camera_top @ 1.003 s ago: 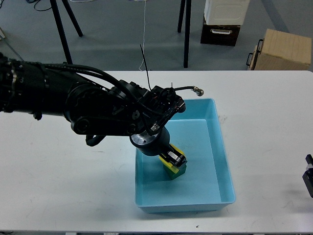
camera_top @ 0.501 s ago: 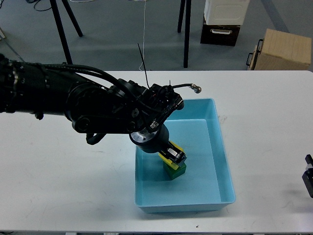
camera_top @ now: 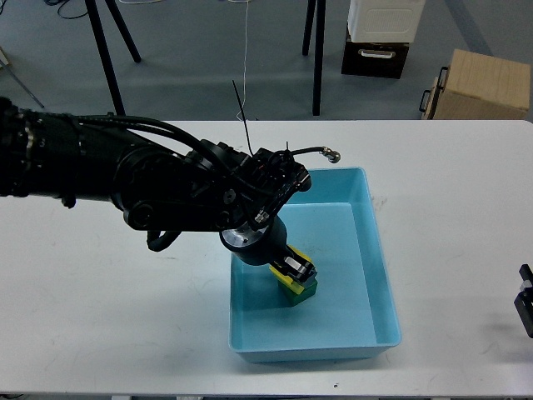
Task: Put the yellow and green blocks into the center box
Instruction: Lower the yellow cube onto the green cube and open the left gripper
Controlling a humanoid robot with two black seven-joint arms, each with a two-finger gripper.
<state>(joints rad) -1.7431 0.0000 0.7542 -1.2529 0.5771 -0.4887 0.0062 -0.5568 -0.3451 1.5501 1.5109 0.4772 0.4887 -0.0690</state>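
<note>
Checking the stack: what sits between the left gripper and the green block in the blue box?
In the head view, a yellow block lies between the left gripper and the green block.

My left tool (camera_top: 296, 272) covers most of the small yellow block (camera_top: 287, 282) and part of the green block (camera_top: 305, 291) beneath. My right tool (camera_top: 526, 298) is cut by the frame edge; its fingers are indistinguishable.
</note>
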